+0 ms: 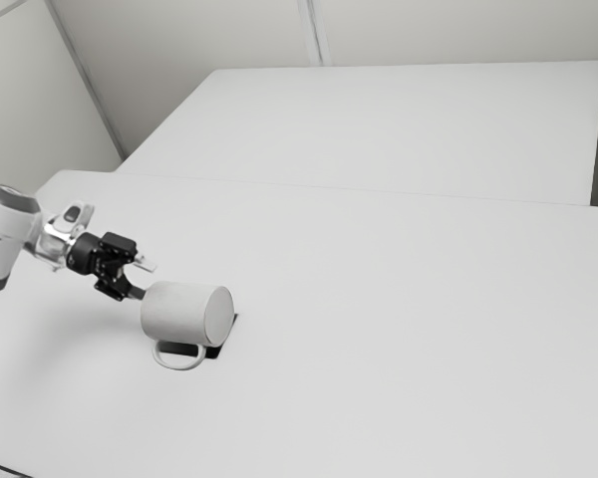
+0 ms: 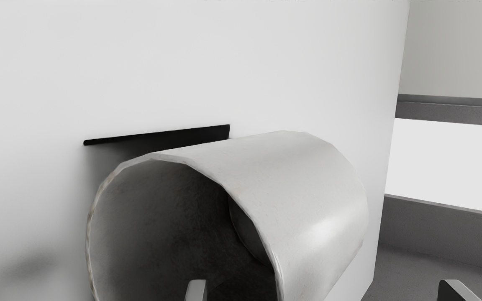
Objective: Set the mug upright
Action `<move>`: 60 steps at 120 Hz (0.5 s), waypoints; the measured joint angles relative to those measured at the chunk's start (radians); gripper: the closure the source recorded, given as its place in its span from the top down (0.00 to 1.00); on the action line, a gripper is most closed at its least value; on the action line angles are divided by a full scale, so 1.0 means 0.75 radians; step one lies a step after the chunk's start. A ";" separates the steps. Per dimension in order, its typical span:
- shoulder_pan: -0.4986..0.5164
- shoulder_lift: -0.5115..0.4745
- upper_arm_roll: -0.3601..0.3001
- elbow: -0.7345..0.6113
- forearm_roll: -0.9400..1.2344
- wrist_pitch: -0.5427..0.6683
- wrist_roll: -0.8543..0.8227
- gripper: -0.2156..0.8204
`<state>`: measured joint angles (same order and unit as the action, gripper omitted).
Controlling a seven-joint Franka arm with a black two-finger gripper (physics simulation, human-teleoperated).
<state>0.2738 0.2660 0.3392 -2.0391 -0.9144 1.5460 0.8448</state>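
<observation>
Your mug [image 1: 174, 313] lay on its side, in from the bench's [image 1: 399, 299] far edge, toward the exterior view's left, its mouth facing your gripper [image 1: 145, 280]. You had the fingers spread, one at the mouth, the other outside the rim, clear of the wall.

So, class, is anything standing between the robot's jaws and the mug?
Nothing visible does. The jaws stand open at the mug, one fingertip seen against its open mouth, the other outside. The black flat piece shows beside the mug, not between them.
</observation>
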 joint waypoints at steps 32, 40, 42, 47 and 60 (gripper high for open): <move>-0.002 0.042 -0.004 -0.070 -0.092 -0.036 0.135 0.77; -0.001 0.044 -0.004 -0.082 -0.108 -0.056 0.174 0.60; -0.001 0.044 -0.004 -0.087 -0.112 -0.060 0.184 0.55; -0.002 0.044 -0.005 -0.094 -0.121 -0.068 0.208 0.44; -0.001 0.043 -0.009 -0.098 -0.139 -0.084 0.262 0.25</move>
<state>0.2728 0.2984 0.3326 -2.1125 -1.0186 1.4831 1.0410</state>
